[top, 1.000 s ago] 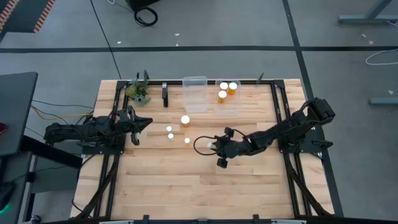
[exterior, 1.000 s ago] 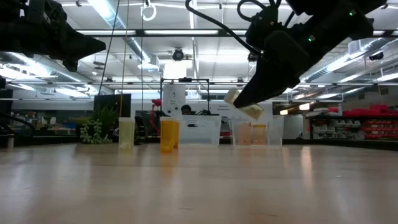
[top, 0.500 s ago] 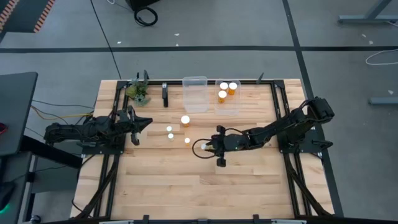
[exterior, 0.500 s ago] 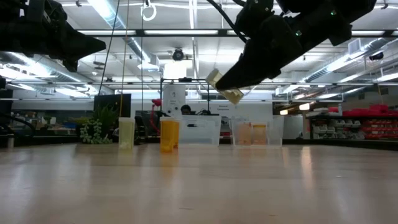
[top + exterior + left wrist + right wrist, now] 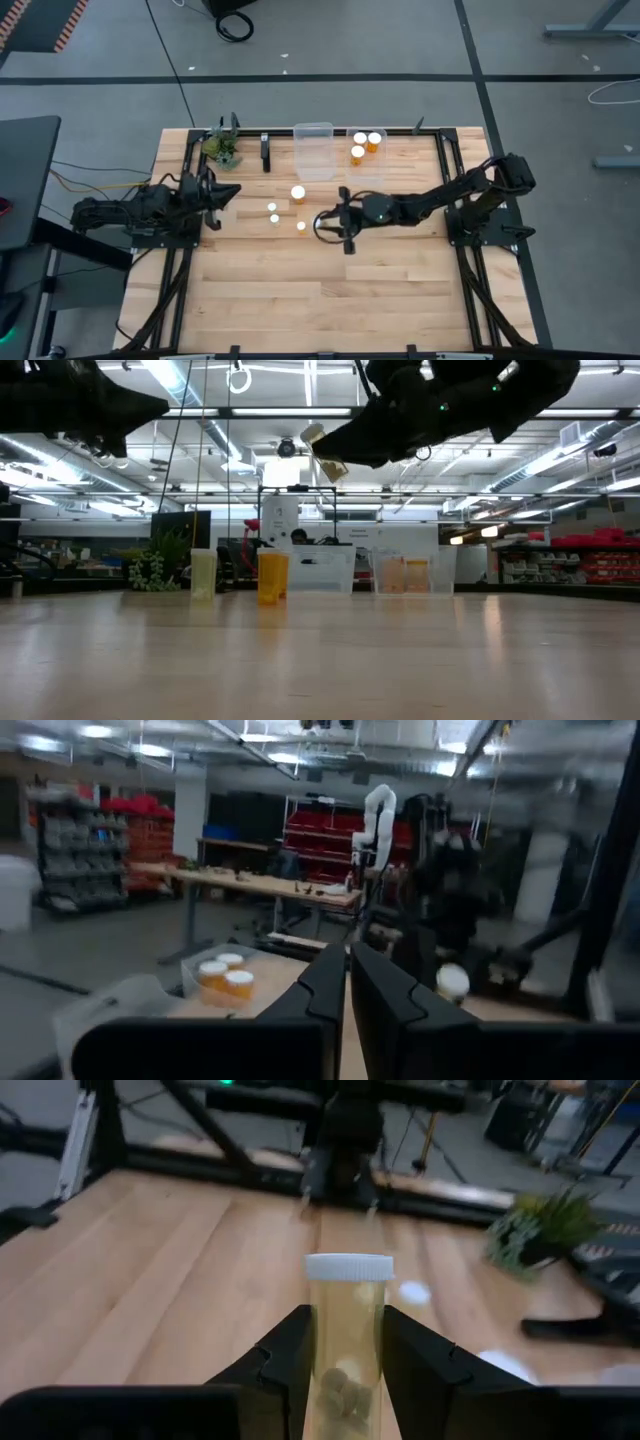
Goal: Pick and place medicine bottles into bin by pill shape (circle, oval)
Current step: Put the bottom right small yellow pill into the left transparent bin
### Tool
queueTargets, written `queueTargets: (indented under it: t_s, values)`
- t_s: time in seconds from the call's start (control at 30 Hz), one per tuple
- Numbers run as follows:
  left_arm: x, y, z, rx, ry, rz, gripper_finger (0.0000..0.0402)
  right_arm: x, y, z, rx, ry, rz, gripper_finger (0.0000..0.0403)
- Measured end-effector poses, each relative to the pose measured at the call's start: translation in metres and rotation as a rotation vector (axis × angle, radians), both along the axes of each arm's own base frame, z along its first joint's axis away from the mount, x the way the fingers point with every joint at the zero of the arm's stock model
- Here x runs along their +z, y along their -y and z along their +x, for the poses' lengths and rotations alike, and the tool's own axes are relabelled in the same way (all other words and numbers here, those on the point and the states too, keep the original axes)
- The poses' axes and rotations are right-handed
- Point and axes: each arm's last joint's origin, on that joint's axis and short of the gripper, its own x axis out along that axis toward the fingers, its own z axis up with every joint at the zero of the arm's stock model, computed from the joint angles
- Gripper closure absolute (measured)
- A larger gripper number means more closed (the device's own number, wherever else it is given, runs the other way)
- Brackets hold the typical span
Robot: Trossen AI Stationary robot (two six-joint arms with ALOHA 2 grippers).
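Right pincer [image 5: 345, 1365]: I see its two dark fingers clamped on the sides of a pale medicine bottle [image 5: 347, 1330] with a white cap; small round pills show low inside it. The bottle is lifted clear of the bench [image 5: 300, 300], near mid-bench, just in front of the two clear bins. In the low view it hangs tilted, high above the wood.

Left pincer [image 5: 347, 982]: fingers pressed together, holding nothing, parked over the bench's left edge.

Bins: the empty bin [image 5: 313, 150] stands beside the bin with bottles [image 5: 366, 178], which holds three orange bottles [image 5: 364, 146].

Loose bottles [image 5: 285, 210]: four white caps stand on the bench between the two arms.

Plant sprig [image 5: 221, 148]: at the far left corner.

Labels and writing: I can read none.
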Motion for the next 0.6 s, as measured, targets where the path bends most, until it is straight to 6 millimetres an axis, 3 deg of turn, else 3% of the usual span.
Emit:
queueTargets:
  t_s: [0.37, 0.6]
  values:
    - [-0.016, 0.001, 0.019, 0.000, -0.212, 0.066, 0.0379, 0.009, 0.040, 0.003, 0.002, 0.100, 0.008, 0.0285]
    - [-0.016, 0.000, 0.036, 0.036, -0.205, 0.039, 0.0394, 0.021, 0.054, 0.003, -0.006, 0.220, 0.003, 0.0285]
